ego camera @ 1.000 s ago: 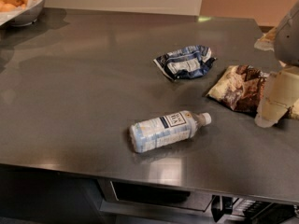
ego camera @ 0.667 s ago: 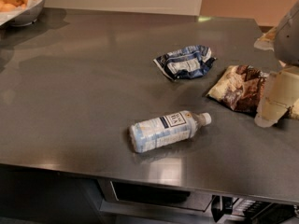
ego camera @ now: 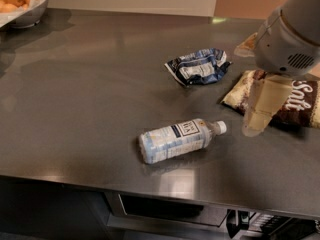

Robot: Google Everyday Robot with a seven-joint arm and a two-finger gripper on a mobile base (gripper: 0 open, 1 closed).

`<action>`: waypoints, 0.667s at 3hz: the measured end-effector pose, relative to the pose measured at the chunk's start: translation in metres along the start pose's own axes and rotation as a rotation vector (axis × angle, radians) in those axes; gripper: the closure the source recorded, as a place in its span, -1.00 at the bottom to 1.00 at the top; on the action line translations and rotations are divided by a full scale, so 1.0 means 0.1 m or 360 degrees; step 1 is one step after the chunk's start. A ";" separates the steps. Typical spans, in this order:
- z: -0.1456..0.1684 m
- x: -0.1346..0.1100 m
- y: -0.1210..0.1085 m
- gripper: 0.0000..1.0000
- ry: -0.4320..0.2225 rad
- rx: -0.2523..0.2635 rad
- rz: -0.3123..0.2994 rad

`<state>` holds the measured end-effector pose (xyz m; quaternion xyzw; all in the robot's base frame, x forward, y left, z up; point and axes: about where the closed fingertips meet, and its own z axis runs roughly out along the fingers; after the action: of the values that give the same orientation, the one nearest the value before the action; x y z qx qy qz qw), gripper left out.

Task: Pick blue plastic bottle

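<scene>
The blue plastic bottle [ego camera: 176, 139] lies on its side on the dark steel counter [ego camera: 85, 99], near the front edge. Its white cap [ego camera: 220, 127] points right and its dark blue label panel faces up. My gripper [ego camera: 254, 125] hangs from the grey wrist [ego camera: 287, 44] at the right. It sits just right of the bottle's cap and in front of the brown-and-cream chip bag [ego camera: 295, 101]. It holds nothing and does not touch the bottle.
A crumpled blue-and-white foil snack bag [ego camera: 197, 66] lies behind the bottle. A white bowl of oranges [ego camera: 20, 1] stands at the back left corner. The counter's front edge runs just below the bottle, with a dark opening [ego camera: 160, 209] beneath.
My gripper and wrist have moved left, from over the chip bag's right part to just right of the bottle's cap. The bottle and bags have not moved.
</scene>
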<state>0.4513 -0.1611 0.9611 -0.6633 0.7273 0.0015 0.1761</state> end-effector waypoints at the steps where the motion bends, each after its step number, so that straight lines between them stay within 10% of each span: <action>1: 0.20 -0.26 -0.01 -1.00 -0.0079 -0.0082 -0.0105; 2: 0.46 -0.49 0.02 -1.00 -0.0125 -0.0192 -0.0225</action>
<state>0.4635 -0.1026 0.9302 -0.7218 0.6699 0.0589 0.1638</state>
